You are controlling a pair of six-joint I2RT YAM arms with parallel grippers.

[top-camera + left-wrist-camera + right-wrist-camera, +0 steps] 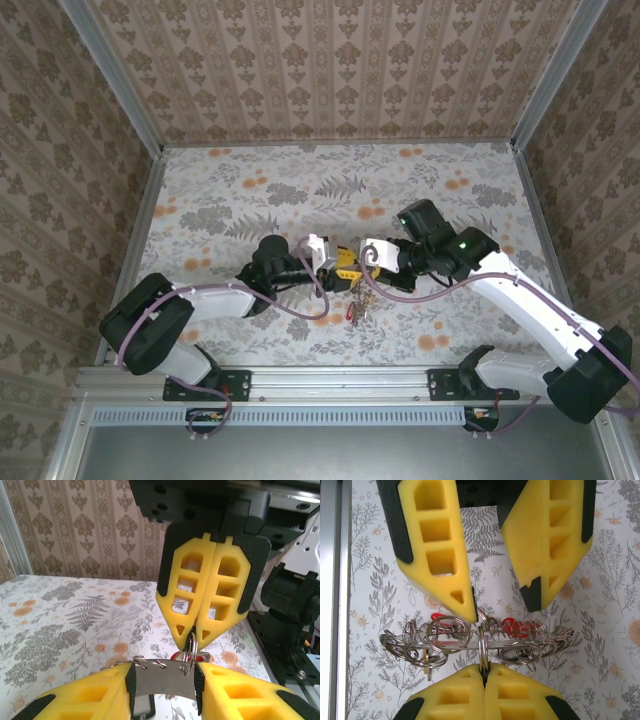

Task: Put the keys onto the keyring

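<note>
Clamping a small split ring point(483, 647), right gripper point(483, 672) fully closed.
Left gripper point(501, 611) half-open at the keyring point(470, 641), hold unclear; tugging could shed keys point(512, 626).

The keyring point(465, 642) lies crosswise just ahead of the right gripper point(483, 669), seemingly touching its tips; keys point(512, 626) crowd along it to either side; left gripper point(500, 610) faces from beyond; table point(615, 580) lies beneath.

A robot test booth, lab-like rather than homely: a floral-print surface point(300, 180) boxed in by wallpapered panels point(330, 70) at 9, 12 and 3 o'clock, held in bare metal posts point(110, 75), with two cabled arms point(520, 295) bolted to a metal rail point(330, 378) at 6 o'clock.
</note>
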